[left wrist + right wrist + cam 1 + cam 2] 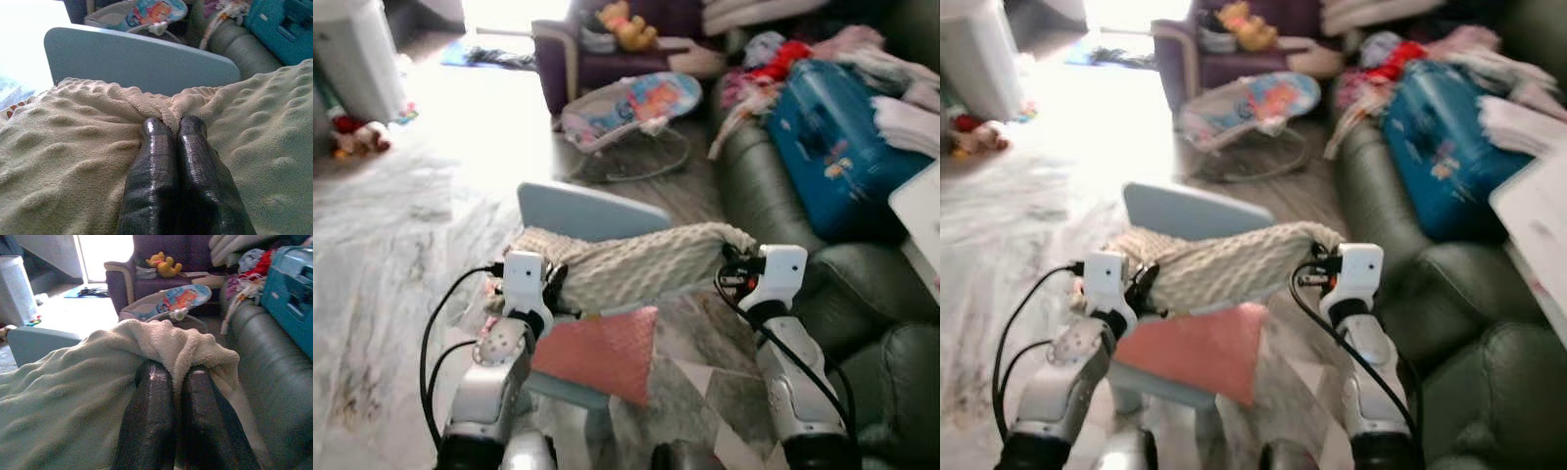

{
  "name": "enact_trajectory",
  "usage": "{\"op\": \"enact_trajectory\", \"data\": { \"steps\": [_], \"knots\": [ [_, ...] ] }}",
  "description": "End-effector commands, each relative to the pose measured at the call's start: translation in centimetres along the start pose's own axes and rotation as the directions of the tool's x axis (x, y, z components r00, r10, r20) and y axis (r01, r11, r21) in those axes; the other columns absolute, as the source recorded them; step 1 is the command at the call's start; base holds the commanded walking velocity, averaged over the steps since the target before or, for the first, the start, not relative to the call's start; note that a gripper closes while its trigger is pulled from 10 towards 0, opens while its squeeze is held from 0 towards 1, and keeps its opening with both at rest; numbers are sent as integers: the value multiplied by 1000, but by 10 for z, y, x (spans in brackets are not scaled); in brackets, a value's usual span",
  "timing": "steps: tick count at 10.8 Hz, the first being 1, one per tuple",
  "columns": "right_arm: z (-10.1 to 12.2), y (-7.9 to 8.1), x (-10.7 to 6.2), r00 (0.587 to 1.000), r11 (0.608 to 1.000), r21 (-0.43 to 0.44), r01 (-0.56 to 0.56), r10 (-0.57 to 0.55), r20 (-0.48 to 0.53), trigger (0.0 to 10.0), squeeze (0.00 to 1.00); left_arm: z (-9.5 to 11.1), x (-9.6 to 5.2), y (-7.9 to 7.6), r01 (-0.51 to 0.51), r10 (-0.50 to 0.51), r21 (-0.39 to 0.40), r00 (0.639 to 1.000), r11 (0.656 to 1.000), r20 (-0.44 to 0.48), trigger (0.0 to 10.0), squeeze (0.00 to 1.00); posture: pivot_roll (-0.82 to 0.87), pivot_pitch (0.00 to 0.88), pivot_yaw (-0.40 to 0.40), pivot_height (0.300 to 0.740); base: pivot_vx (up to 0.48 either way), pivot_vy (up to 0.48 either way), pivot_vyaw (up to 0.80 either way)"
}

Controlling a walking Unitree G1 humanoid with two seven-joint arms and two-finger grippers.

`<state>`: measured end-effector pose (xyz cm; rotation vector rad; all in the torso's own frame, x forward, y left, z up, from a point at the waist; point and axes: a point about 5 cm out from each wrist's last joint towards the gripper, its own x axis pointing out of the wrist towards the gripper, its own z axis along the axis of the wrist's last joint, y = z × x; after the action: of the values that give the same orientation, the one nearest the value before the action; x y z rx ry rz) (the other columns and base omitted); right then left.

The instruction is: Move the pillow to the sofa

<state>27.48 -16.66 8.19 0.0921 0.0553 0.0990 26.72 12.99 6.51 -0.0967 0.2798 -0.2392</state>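
A cream, bumpy-textured pillow (pixel 636 262) hangs stretched between my two grippers, lifted above a pale blue chair (pixel 587 211). My left gripper (pixel 175 125) is shut, pinching the fabric at the pillow's left end. At the pillow's right corner my right gripper (pixel 177 372) is shut on a bunch of the cover. A pink pillow (pixel 599 351) lies on the chair just below. The dark green sofa (pixel 773 196) stretches along the right, close to my right arm.
The sofa holds a blue suitcase (pixel 832 147), folded towels (pixel 911 117) and heaped clothes (pixel 783 59). A baby bouncer (pixel 631 108) stands on the floor ahead, with a purple armchair (pixel 607 44) behind it. A white bin (pixel 357 59) stands at the far left.
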Motion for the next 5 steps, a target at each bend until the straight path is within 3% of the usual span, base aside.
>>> {"op": "enact_trajectory", "data": {
  "steps": [1, 5],
  "knots": [
    [3, -4, 2, 1000, 1000, -4, 9, -9, 7, 10000, 0, 6, 1, -6, 30, -30, 13, 999, 999, 17, 10000, 0, -1, 0, -32, 740, -300, 0, 0],
    [1, -5, 0, 1000, 1000, -4, 18, -18, -5, 10000, 0, 3, -1, -8, 38, -38, 16, 999, 999, 1, 10000, 0, -5, 0, -30, 740, -298, 0, 0]
  ]
}}
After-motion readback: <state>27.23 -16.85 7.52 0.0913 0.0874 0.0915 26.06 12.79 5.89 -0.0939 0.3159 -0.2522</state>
